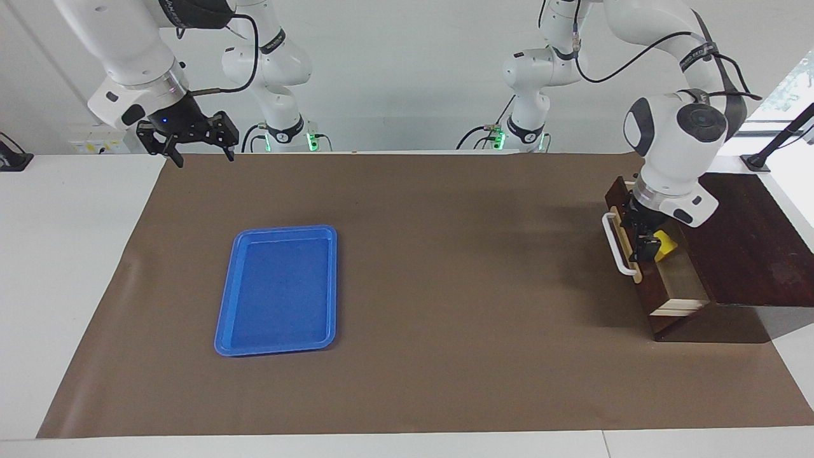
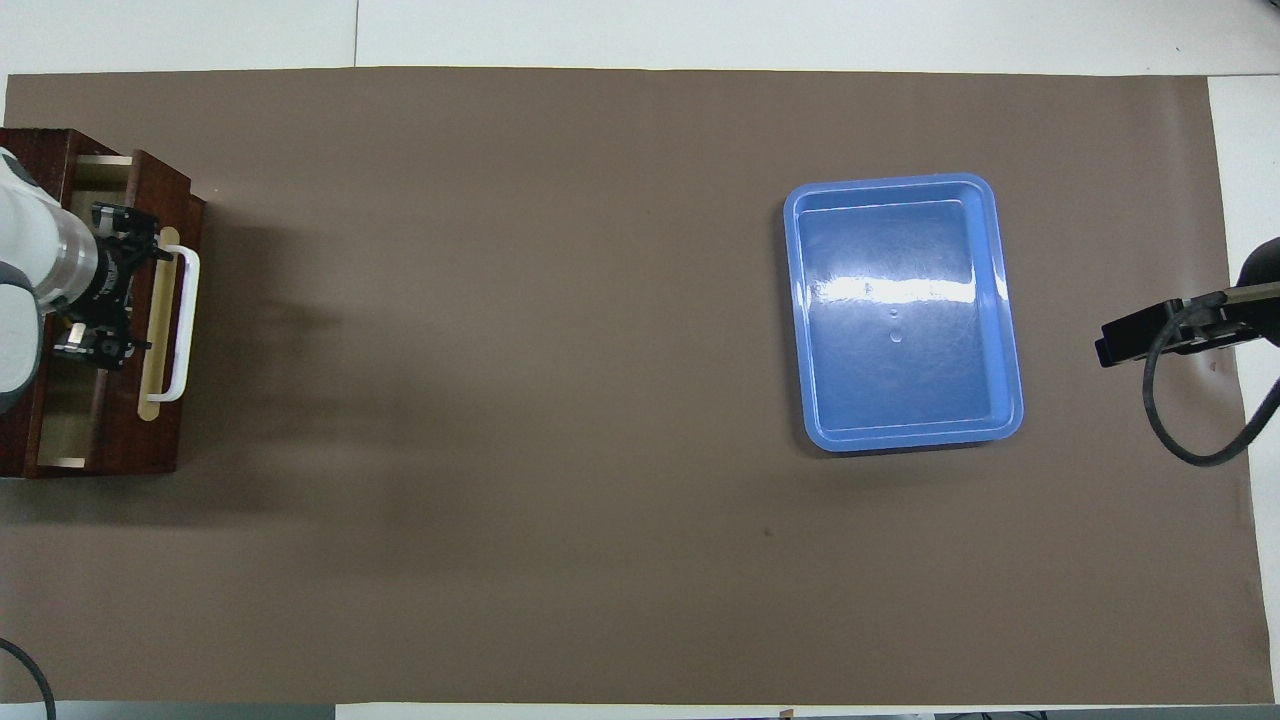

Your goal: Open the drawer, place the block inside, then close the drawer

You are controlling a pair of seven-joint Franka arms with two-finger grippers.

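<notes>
A brown-covered tabletop [image 1: 445, 267] carries a dark wooden box [image 1: 750, 248] at the left arm's end and a blue tray [image 1: 278, 289] toward the right arm's end, well apart. The box's drawer [image 1: 680, 286] is pulled out, its pale interior showing, its white handle [image 1: 615, 245] facing the tray. The left pincer [image 1: 643, 238] reaches down into the drawer, and the yellow block [image 1: 664, 245] lies inside, touching or just beside it; the pincer is open and does not grip the block. The right pincer [image 1: 200, 147] waits raised over the tabletop's edge, fingers spread wide, holding nothing.
</notes>
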